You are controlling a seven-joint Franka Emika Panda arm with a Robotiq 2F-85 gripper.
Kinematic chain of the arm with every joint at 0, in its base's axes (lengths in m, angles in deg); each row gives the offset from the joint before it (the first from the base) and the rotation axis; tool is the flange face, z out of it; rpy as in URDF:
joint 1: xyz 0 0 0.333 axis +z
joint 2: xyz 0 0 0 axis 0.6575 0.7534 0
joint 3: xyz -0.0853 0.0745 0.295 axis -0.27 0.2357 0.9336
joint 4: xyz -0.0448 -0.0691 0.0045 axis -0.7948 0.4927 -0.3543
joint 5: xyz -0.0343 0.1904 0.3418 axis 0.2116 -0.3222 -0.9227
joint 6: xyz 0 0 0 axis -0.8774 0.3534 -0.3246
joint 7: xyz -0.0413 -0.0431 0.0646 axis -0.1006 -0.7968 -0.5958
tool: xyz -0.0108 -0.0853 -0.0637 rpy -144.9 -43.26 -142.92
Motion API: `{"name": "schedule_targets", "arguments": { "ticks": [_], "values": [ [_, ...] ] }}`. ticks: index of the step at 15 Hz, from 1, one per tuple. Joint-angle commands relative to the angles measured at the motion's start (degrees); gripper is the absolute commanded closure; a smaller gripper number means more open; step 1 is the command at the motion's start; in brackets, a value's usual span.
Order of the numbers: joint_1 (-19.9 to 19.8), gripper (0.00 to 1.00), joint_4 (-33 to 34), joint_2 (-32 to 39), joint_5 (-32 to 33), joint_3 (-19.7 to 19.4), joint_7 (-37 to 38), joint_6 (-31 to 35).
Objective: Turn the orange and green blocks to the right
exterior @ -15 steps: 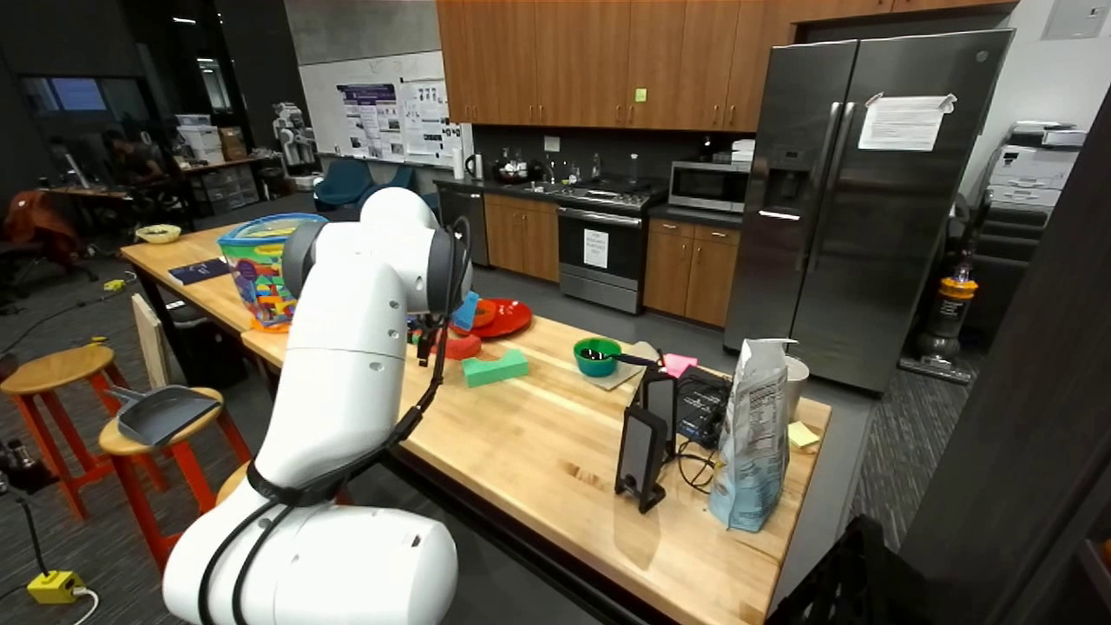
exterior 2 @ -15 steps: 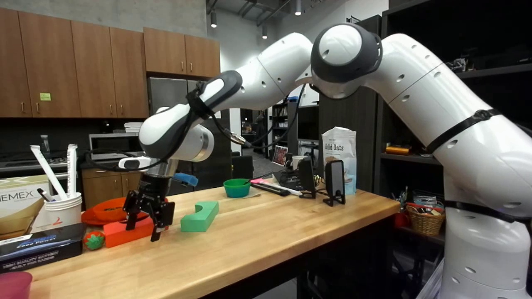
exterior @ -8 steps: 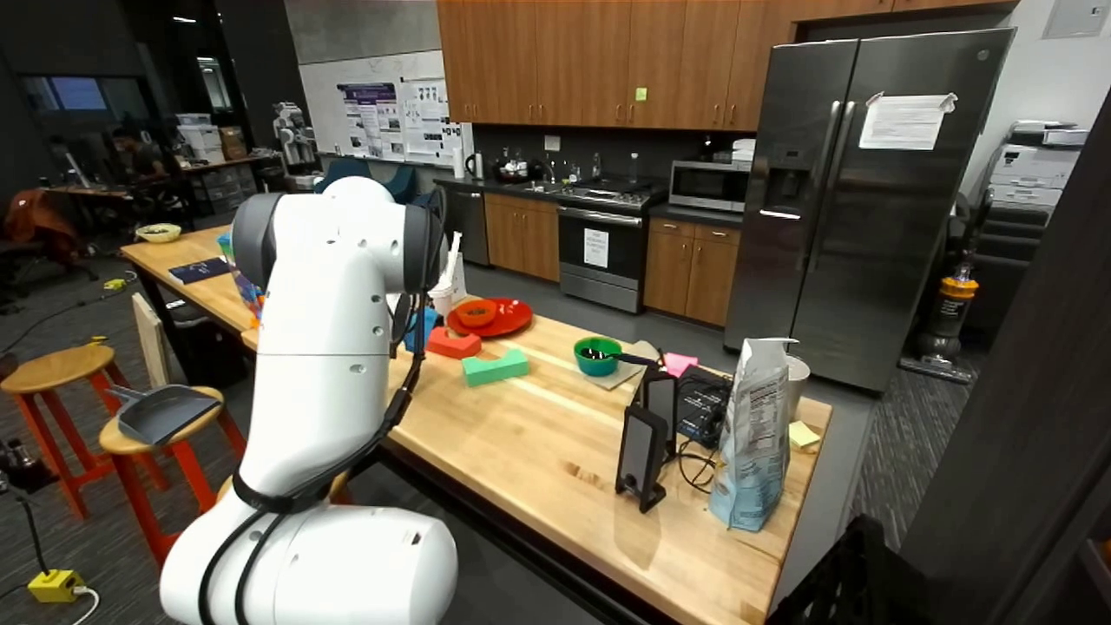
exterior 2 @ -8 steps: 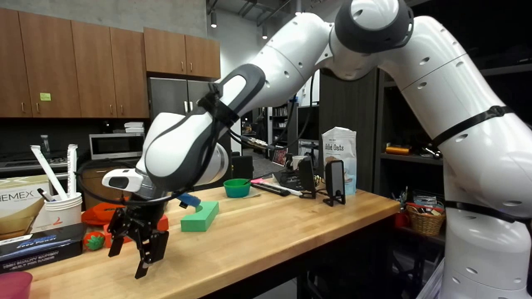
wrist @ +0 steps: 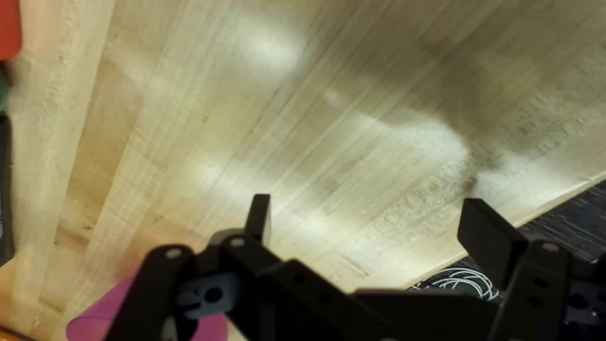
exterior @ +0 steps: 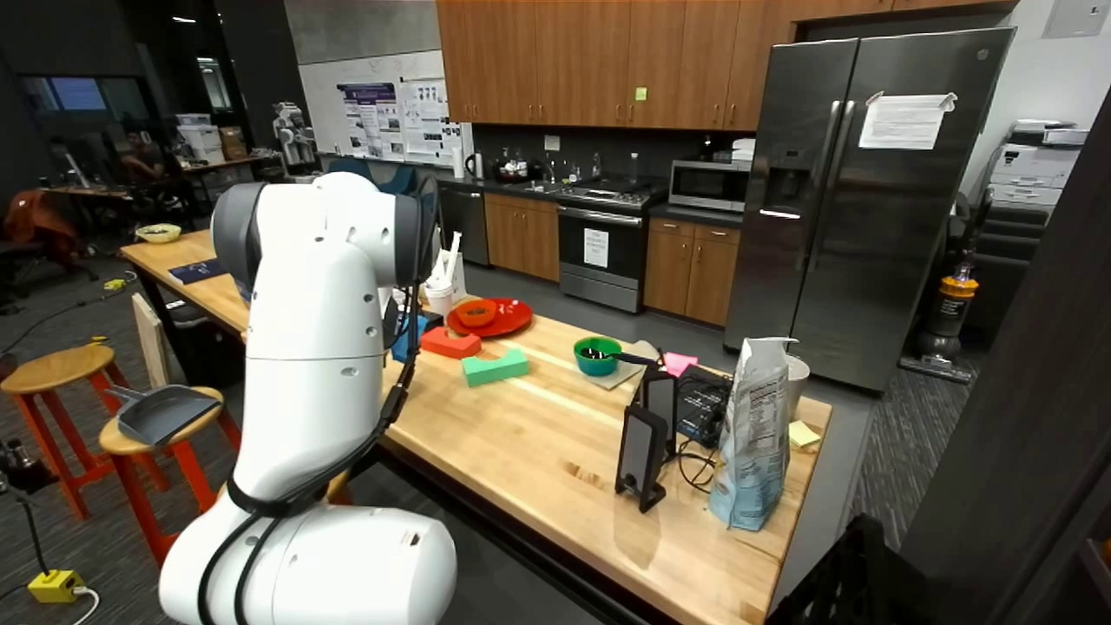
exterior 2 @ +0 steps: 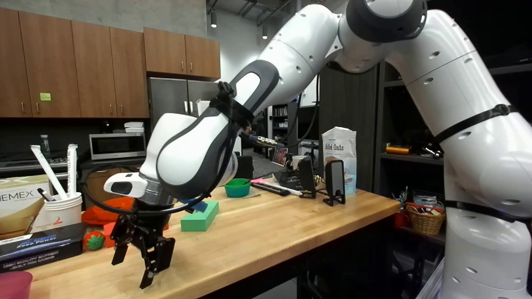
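Flat on the table lie the orange block (exterior: 450, 342) and the green block (exterior: 495, 368), each with a curved notch in one long side. In an exterior view the green block (exterior 2: 199, 219) shows well, while the orange block (exterior 2: 109, 233) is mostly hidden behind my gripper (exterior 2: 132, 268). The jaws stand wide apart above bare wood, nearer the table's front edge than both blocks. In the wrist view my gripper (wrist: 364, 208) holds nothing. An orange-red corner pokes in at that view's left edge; whether it is the block, I cannot tell.
A toy strawberry (exterior 2: 94, 240), a black box (exterior 2: 45, 247) and a magenta cup (exterior 2: 16, 284) stand beside the gripper. Behind the blocks are a red plate (exterior: 516, 318) and a green bowl (exterior: 596, 357). Speakers (exterior: 640, 456) and an oats bag (exterior: 752, 443) stand farther along.
The gripper has moved away from beside the orange block toward the table's front edge, staying open. The arm's elbow has swung back. Both blocks lie where they were.
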Motion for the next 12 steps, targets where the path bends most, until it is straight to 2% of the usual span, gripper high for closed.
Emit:
{"name": "schedule_targets", "arguments": {
  "ticks": [1,8,10,11,12],
  "values": [
    [1.2,0.00,-1.4,-0.5,6.0,-1.5,6.6,4.3],
    [7.6,0.00,-1.7,-0.9,23.3,-10.7,24.6,9.8],
    [11.6,0.00,-1.6,-0.9,25.1,-15.2,28.5,11.1],
    [12.5,0.00,-1.7,-0.7,25.3,-16.0,29.6,11.6],
    [9.6,0.00,-1.4,0.2,26.6,-12.4,30.8,11.8]
  ]
}}
